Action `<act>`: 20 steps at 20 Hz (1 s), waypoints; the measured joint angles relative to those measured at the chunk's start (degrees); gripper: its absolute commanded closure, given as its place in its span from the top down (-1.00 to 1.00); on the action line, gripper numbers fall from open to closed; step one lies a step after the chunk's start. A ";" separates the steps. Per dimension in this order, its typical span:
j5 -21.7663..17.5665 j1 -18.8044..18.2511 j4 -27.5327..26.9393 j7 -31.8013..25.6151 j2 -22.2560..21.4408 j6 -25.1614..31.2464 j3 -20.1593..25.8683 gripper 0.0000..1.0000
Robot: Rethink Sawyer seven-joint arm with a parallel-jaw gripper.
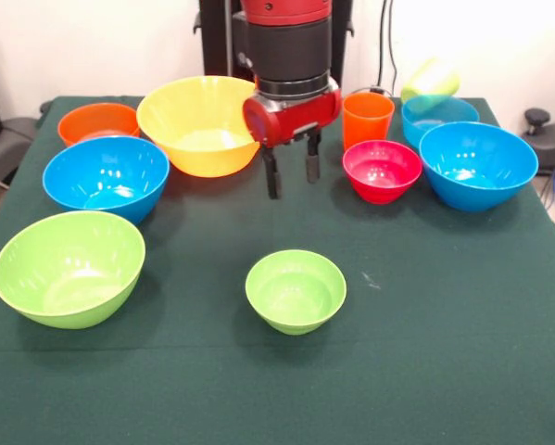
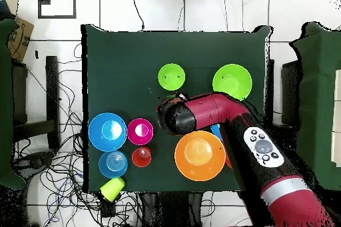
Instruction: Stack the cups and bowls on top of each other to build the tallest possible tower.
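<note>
Gripper [image 1: 293, 170]: I see it hanging over the cloth at mid-table, the two dark fingers [image 1: 271, 173] apart with bare green cloth showing between them — open, holding nothing. In my overhead view the red arm [image 2: 220, 114] covers it.

Large yellow bowl [image 1: 199, 124]: just beside the gripper on picture-left in the front view, upright, its rim partly behind the red wrist.

Orange cup [image 1: 368, 120]: upright on the other side of the gripper, toward the pedestal side of the table.

Red-pink bowl [image 1: 382, 171]: just in front of the orange cup, mouth up.

Small green bowl [image 1: 296, 290]: alone on the camera side of the table, well apart from the gripper.

Blue bowls: one big one [image 1: 473, 164] at picture-right beside the red-pink bowl, a smaller one [image 1: 438, 119] behind it, another big one [image 1: 106, 178] at picture-left in front of the yellow bowl.

Yellow-green cup [image 1: 430, 81]: tilted, at the table's far edge behind the smaller blue bowl — overhead it lies on its side at the cloth's corner.

Orange bowl [image 1: 98, 122]: far left corner, next to the yellow bowl.

Lime green bowl [image 1: 69, 268]: near left corner, just in front of the left blue bowl.

Table [image 1: 425, 352]: dark green cloth; every bowl I can see stands singly, none nested.
</note>
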 measured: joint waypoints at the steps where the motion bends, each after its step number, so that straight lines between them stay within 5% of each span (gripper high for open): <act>1: 0.33 0.54 0.00 0.00 0.01 0.00 -0.15 1.00; 20: 11.06 11.12 -0.01 3.77 0.02 -0.02 -3.01 1.00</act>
